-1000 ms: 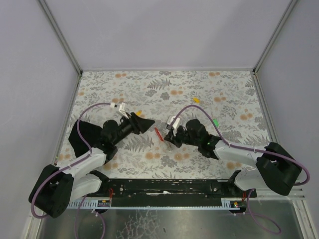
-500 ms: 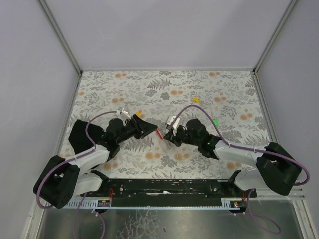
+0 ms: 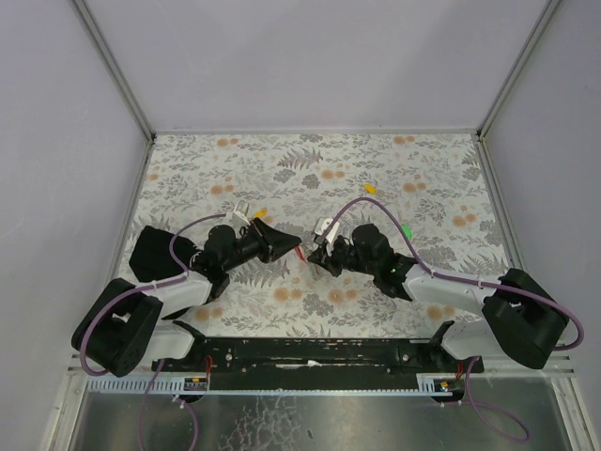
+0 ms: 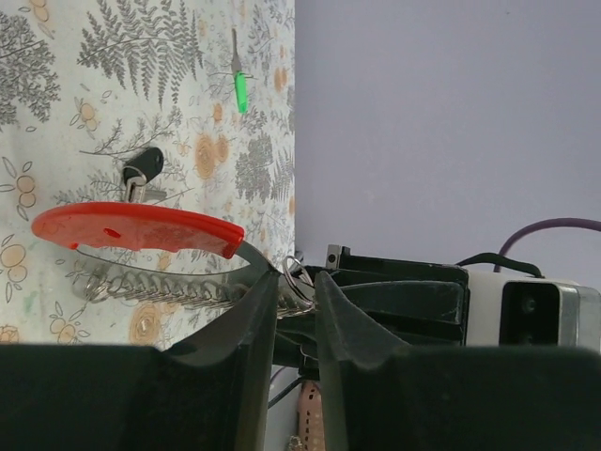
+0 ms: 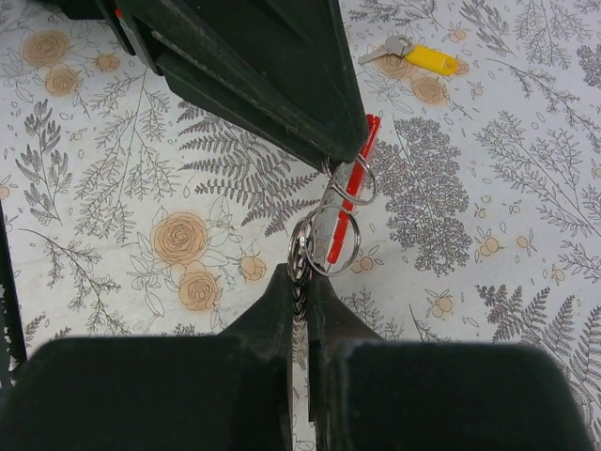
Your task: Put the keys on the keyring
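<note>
The keyring hangs between my two grippers just above the mat; its red loop point(image 3: 299, 251) point(image 4: 136, 228) point(image 5: 349, 202) is edge-on from above. My right gripper point(image 3: 315, 256) point(image 5: 302, 274) is shut on the keyring's coiled metal end, with silver rings point(image 5: 329, 240) sticking out of its tips. My left gripper point(image 3: 287, 246) point(image 4: 296, 280) has its jaws narrowed onto a small silver ring point(image 4: 299, 271) at the loop's grey end, touching it on both sides. A black-headed key point(image 4: 143, 164) lies on the mat beyond the loop.
Loose keys lie on the floral mat point(image 3: 188, 169): a green one point(image 3: 408, 231) point(image 4: 240, 90) just behind the right arm, a yellow one point(image 3: 370, 188) point(image 5: 427, 58) farther back, an orange one point(image 3: 261, 212) behind the left gripper. Grey walls close in three sides.
My left gripper has moved right up to the keyring and its jaws have narrowed around the small ring. The right gripper has stayed put, shut on the keyring.
</note>
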Tool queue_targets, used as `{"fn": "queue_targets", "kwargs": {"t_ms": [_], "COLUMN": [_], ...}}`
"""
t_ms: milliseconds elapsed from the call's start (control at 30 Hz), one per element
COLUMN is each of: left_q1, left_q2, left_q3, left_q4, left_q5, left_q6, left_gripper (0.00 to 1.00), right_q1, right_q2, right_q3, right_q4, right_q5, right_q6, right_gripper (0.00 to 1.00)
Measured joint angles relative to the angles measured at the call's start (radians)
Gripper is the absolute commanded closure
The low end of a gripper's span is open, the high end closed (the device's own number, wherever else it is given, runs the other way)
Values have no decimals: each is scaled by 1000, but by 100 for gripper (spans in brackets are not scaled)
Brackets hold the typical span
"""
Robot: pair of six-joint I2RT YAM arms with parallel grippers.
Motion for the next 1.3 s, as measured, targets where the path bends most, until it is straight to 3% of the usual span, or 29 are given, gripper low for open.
{"fn": "queue_targets", "kwargs": {"t_ms": [600, 867, 1100, 1300], "left_q1": [-14, -14, -23, -109], "left_q2": [-67, -74, -185, -248], "left_q3": [-6, 22, 92, 129], "left_q4": [37, -48, -247, -362], "left_q5": [-14, -19, -26, -79], "left_q6": [16, 124, 420, 710], "left_gripper": [94, 71, 60, 55], "right_q1": [0, 0, 0, 0], "right_q2": [32, 32, 26, 13], "right_q3": [-2, -2, -1, 14], "right_q4": [41, 35, 7, -48], "right_q5": [-4, -4, -3, -3], "right_q6": [7, 5, -5, -25], "right_gripper": [100, 100, 100, 100]}}
